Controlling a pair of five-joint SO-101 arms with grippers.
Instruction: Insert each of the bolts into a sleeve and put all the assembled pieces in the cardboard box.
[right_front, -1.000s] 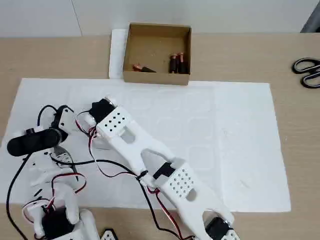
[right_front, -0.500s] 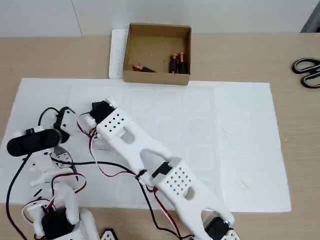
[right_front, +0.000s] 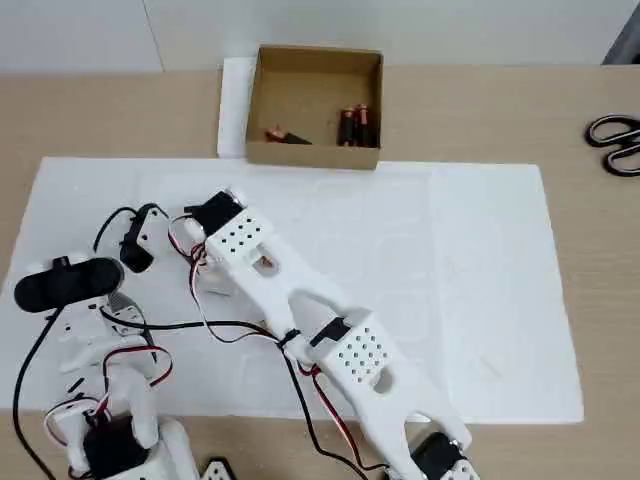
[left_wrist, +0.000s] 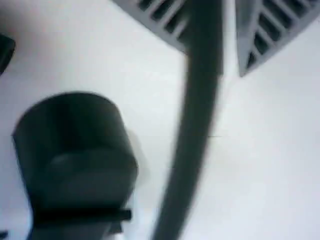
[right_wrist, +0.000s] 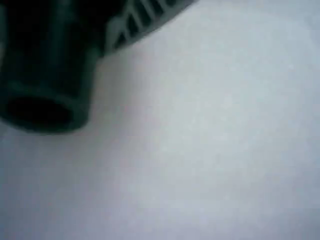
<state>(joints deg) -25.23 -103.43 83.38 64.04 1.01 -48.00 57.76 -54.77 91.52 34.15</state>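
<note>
Black sleeve sits by my right pincer, left of centre over the surface. Spread or pinching, I cannot tell. I'd square the bolt to its bore before pushing.

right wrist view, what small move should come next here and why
Probably raise the black sleeve slightly above the white mat and tip its open end up, ready for insertion: that end looks empty and sits close to the mat, while finished pieces already lie in the cardboard box.
</note>
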